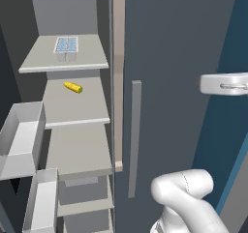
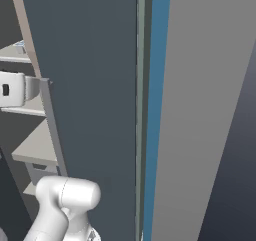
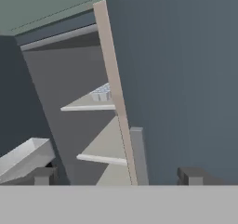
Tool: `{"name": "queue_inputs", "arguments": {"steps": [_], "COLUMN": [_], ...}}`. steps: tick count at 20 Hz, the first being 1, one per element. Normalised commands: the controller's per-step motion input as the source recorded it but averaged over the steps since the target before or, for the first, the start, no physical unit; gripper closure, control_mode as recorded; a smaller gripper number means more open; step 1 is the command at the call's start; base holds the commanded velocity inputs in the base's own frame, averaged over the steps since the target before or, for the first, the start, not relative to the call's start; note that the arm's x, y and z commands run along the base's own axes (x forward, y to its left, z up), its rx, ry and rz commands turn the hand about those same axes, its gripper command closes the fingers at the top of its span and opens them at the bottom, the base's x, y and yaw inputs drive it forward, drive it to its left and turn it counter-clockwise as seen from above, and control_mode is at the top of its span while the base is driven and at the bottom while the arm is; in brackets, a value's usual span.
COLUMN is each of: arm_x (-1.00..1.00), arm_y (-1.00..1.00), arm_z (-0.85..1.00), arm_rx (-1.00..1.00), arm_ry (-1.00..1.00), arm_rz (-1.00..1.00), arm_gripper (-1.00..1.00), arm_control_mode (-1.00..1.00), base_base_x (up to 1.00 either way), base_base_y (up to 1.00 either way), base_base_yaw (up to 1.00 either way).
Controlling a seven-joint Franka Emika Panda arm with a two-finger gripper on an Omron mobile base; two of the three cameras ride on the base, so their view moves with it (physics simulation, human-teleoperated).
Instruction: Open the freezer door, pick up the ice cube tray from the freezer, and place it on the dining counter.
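The freezer (image 1: 77, 145) stands open, showing light grey shelves and a grey back wall. On its top shelf lies the ice cube tray (image 1: 66, 47), white with pale blue cells, which also shows in the hand view (image 3: 102, 94). The freezer door is swung out to the left, and its light grey inner bins (image 1: 22, 140) face me. My gripper (image 3: 119, 176) is open with nothing between its fingers. Its white hand body (image 1: 224, 84) hovers in front of the neighbouring shut door, well to the right of the tray and slightly below it. The dining counter is out of view.
A small yellow oblong item (image 1: 73, 87) lies on the second shelf. The plain slate-blue door (image 1: 179, 43) with its grey bar handle (image 1: 135, 135) stays shut beside the freezer. A beige strip (image 1: 118, 77) divides the two. A blue wall (image 2: 159, 85) and a grey panel (image 2: 205, 110) rise on the right.
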Motion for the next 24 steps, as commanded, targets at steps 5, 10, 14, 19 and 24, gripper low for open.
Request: {"name": "queue_inputs", "arguments": {"steps": [5,10,14,19,24], "arm_x": [0.03,0.0,0.0,0.07,0.17], "arm_y": [-0.29,-0.4,-0.39,-0.14,0.0], "arm_z": [-0.15,-0.29,-0.31,-0.28,-0.36], "arm_rx": [-0.05,-0.09,-0.12,-0.09,-0.03], "arm_ry": [0.12,0.1,0.07,0.06,0.03], "arm_rz": [-0.24,-0.23,-0.16,-0.06,-0.02], "arm_gripper": [-1.0,-1.0,-1.0,-1.0,-1.0], "arm_control_mode": [-1.0,-1.0,-1.0,-1.0,-1.0], "base_base_x": [0.0,0.0,0.0,0.0,0.0], "base_base_y": [0.0,0.0,0.0,0.0,0.0], "base_base_yaw": [0.0,0.0,0.0,0.0,0.0]}}
